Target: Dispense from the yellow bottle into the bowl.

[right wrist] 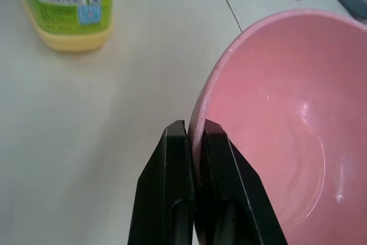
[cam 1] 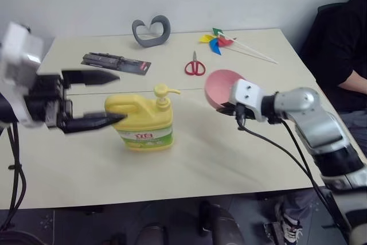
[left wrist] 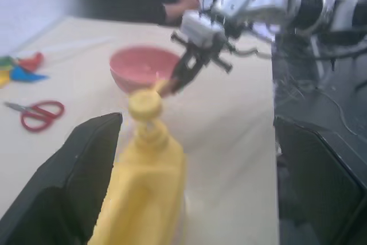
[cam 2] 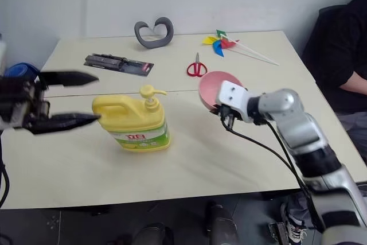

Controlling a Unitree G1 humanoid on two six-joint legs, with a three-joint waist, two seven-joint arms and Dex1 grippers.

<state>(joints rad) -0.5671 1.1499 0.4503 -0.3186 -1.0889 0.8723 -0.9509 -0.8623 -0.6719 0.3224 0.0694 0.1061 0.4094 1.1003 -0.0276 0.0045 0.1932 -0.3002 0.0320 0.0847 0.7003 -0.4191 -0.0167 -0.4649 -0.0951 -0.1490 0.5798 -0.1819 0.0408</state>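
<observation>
Right gripper [right wrist: 194,133] pinching bowl [right wrist: 287,119] rim, bowl lifted; left gripper [cam 1: 94,98] wide open beside bottle [cam 1: 143,121]; pumping not yet done

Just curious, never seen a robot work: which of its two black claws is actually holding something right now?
The right gripper: its fingers pinch the rim of the small pink plastic bowl, lifted and tilted. The left gripper stands open beside the squat yellow plastic pump bottle.
</observation>
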